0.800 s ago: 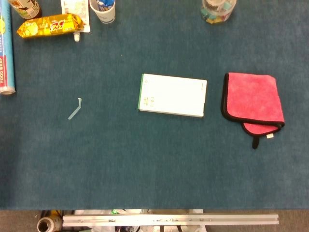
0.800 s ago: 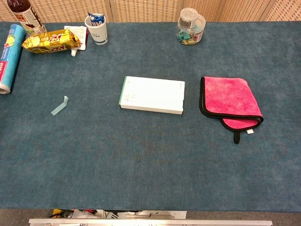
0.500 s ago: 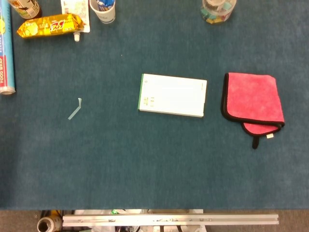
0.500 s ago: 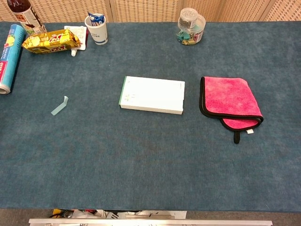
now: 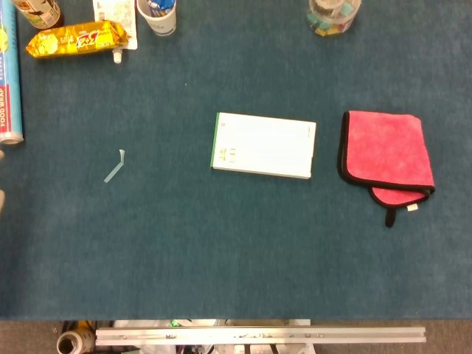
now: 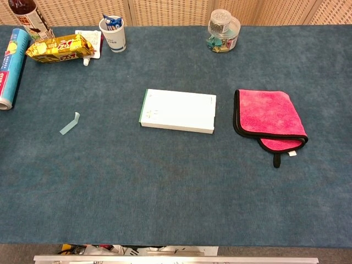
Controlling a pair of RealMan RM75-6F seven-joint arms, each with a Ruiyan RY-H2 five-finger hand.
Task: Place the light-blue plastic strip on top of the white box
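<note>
Chest view: blue felt table (image 6: 165, 187), wicker wall (image 6: 165, 11).

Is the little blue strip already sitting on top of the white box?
No, the light-blue plastic strip lies on the blue table, well to the left of the white box.

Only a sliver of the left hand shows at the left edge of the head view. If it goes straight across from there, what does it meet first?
Probably the light-blue plastic strip; nothing lies between it and the left hand. Too little of the hand shows to tell which way it points.
</note>
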